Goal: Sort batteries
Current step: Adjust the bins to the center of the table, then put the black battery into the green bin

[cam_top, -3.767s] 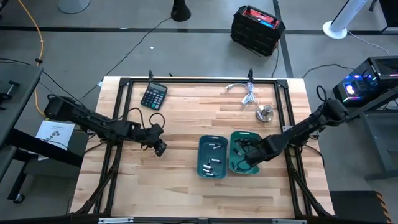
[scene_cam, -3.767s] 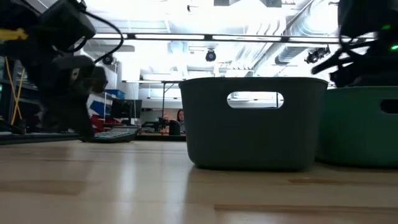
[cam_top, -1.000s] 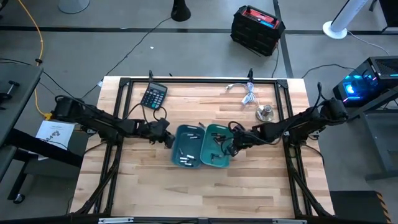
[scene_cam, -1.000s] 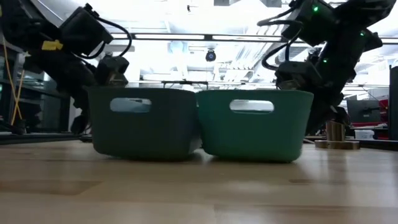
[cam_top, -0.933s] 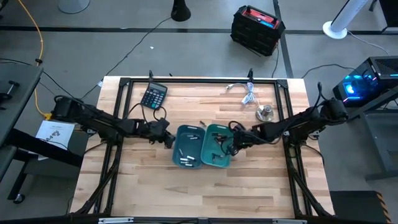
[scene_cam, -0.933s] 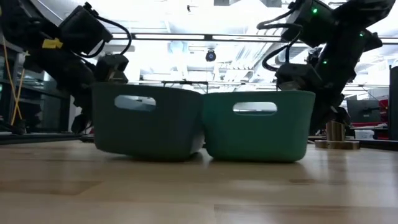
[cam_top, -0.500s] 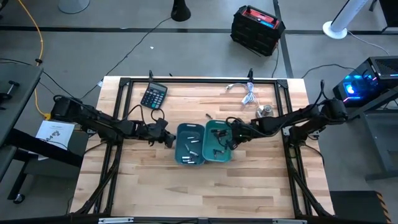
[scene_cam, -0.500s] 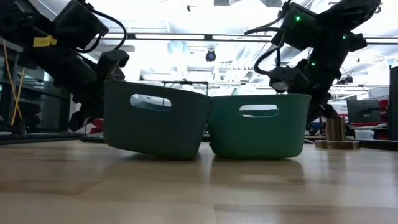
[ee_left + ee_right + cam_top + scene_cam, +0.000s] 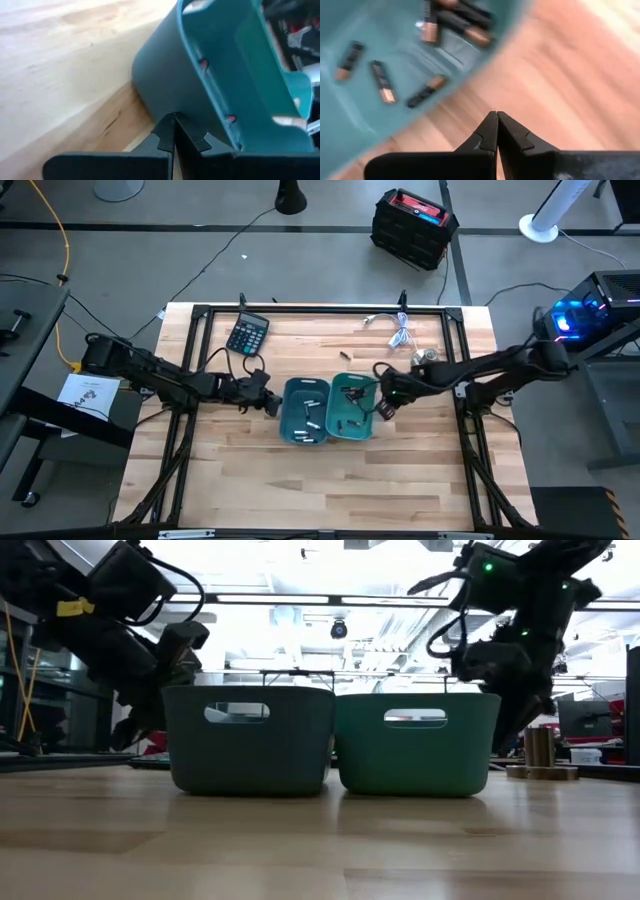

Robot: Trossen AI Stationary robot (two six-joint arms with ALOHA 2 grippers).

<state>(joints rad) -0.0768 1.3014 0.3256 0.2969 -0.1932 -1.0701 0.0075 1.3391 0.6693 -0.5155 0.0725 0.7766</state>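
Two small bins stand side by side, flat on the table's middle. The dark teal bin [image 9: 306, 410] [image 9: 250, 740] holds several light batteries [image 9: 306, 422]. The greener bin [image 9: 352, 407] [image 9: 417, 745] holds several dark batteries [image 9: 382, 82]. My left gripper [image 9: 268, 402] [image 9: 175, 117] is shut at the dark bin's left wall. My right gripper [image 9: 385, 405] [image 9: 496, 115] is shut just right of the green bin, its tips over bare wood, apart from the rim. One small dark battery [image 9: 346, 354] lies loose on the table. My left gripper has its shut fingertips [image 9: 169, 131] against the dark teal bin's outer left wall [image 9: 160, 95], low down. It comes in slanting down from the table's left. The bin stands flat on its base on the table.
A black calculator [image 9: 246, 335] lies at the far left. A white coiled cable [image 9: 400, 330] and a small metal piece [image 9: 425, 360] lie at the far right. Bare wood spreads across the near half of the table.
Both bins have slid slightly toward the far and right edges. They stood askew, the dark one tipped up on one side, and now sit square and flat. My right gripper has drawn back from the green bin toward the right. The loose battery has travelled toward the far edge.
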